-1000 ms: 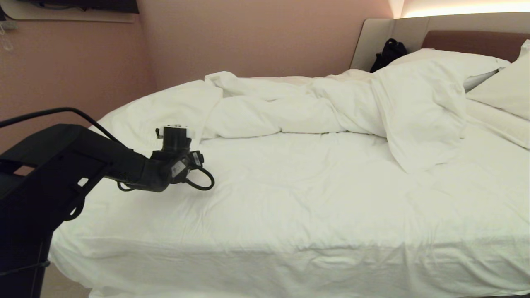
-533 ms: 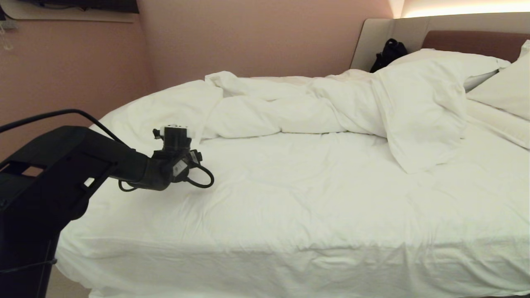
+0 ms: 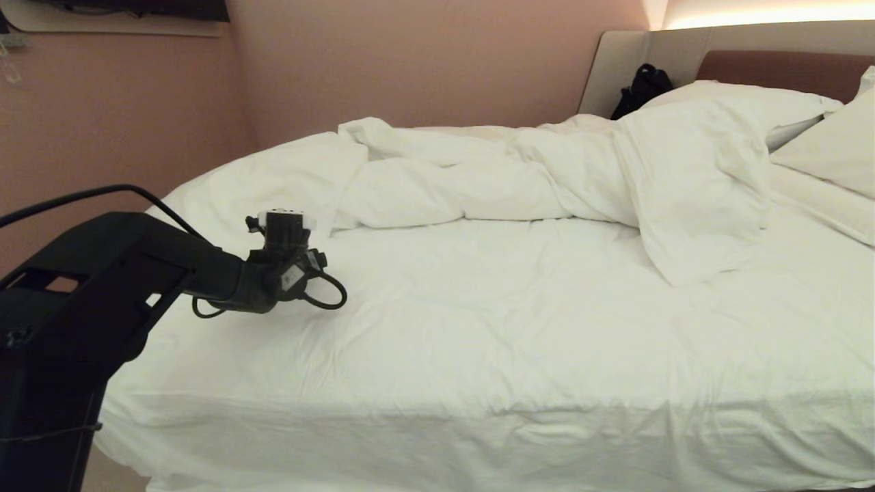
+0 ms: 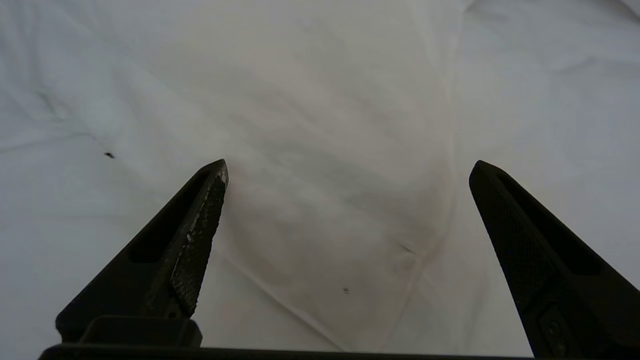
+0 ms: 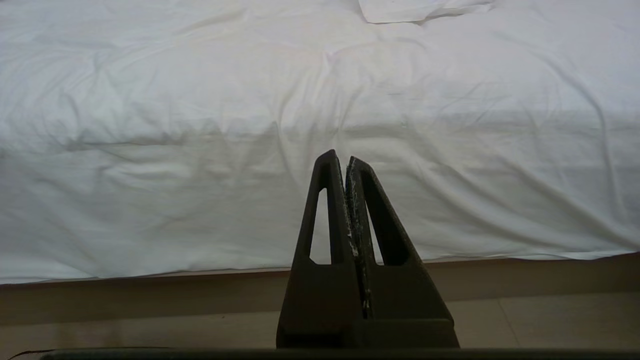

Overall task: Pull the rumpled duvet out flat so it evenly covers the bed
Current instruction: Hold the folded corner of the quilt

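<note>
The white duvet (image 3: 478,184) lies bunched in a long ridge along the far side of the bed (image 3: 779,68), with a flap hanging toward the middle near the pillows. My left gripper (image 3: 284,225) is held out over the bed's left part, just in front of the ridge's left end. In the left wrist view this left gripper (image 4: 350,164) is open, its fingers wide apart above wrinkled white fabric (image 4: 340,100), with nothing between them. My right gripper (image 5: 345,157) is shut and empty, parked low beside the bed and facing the white cloth hanging over the bed's side.
Plump pillows (image 3: 827,143) lie at the head end on the right. A black bag (image 3: 642,89) sits in the corner by the headboard surround. A pink wall (image 3: 410,61) runs behind the bed. Bed base (image 5: 150,295) and floor (image 5: 550,320) show below the hanging cloth.
My left wrist has shifted a little to the left over the bed. The bedding has not moved.
</note>
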Available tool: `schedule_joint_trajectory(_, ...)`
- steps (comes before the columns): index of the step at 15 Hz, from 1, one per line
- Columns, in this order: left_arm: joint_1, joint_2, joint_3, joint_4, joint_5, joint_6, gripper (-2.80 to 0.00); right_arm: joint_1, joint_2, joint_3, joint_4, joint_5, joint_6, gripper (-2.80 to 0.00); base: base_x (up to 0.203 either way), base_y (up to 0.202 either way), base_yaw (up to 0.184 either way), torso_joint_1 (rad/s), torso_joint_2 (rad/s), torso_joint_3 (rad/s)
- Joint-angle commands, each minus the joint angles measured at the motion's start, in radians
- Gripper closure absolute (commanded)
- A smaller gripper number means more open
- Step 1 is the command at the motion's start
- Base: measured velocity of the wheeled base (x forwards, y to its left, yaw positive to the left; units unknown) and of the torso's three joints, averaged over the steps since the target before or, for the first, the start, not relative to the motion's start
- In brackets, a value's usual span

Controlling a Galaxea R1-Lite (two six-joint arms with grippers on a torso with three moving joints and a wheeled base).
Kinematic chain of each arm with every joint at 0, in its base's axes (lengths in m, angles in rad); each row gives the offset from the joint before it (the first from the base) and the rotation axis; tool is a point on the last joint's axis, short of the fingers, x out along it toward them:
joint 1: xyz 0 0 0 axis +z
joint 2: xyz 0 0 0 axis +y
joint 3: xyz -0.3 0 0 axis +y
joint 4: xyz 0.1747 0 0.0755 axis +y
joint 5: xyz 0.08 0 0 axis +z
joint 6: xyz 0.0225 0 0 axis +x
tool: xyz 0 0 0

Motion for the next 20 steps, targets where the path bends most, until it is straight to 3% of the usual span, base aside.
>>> schedule_joint_trajectory(1, 0.016, 0.015, -0.020, 0.006, 0.003, -0.006, -2.80, 0.000, 0.000, 0.000, -0.001, 0.000, 0.000, 0.00, 0.000, 0.000, 0.000, 0.000, 0.00, 0.000)
schedule_joint_trajectory(20, 0.023, 0.101, -0.079, 0.027, 0.000, -0.031, -2.80, 0.000, 0.000, 0.000, -0.001, 0.000, 0.000, 0.00, 0.000, 0.000, 0.000, 0.000, 0.00, 0.000)
